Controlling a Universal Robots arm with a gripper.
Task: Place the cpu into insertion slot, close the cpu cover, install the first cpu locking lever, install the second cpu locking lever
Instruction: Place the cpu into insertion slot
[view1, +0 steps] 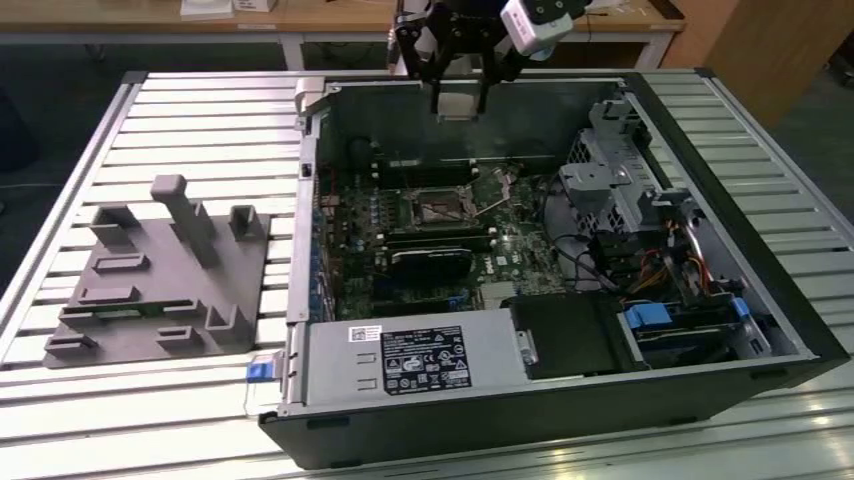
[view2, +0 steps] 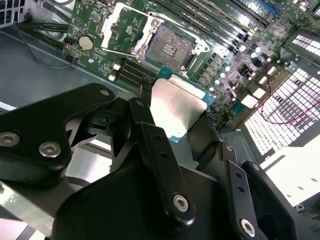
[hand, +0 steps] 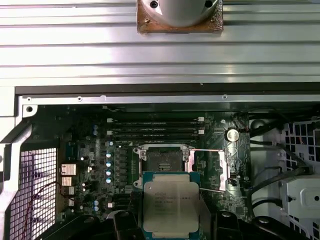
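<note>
No print can be read outright. In the exterior view a black label (view1: 414, 360) sits on the power supply (view1: 331, 382), at six o'clock in the case (view1: 534, 425). Its upper half carries fine pale lines and its lower half small pale marks, all too small to read. In the first wrist view the cpu (hand: 170, 210) bears a few faint engraved lines on its face, illegible. In the second wrist view the motherboard (view2: 92, 20) shows tiny white markings, also unreadable.

The whole open case (view1: 534, 425) is seen from high up and afar in the exterior view. In both wrist views, the board (hand: 85, 131) and slot (hand: 162, 160) are looked down on closely, past the cpu (hand: 171, 207).
</note>
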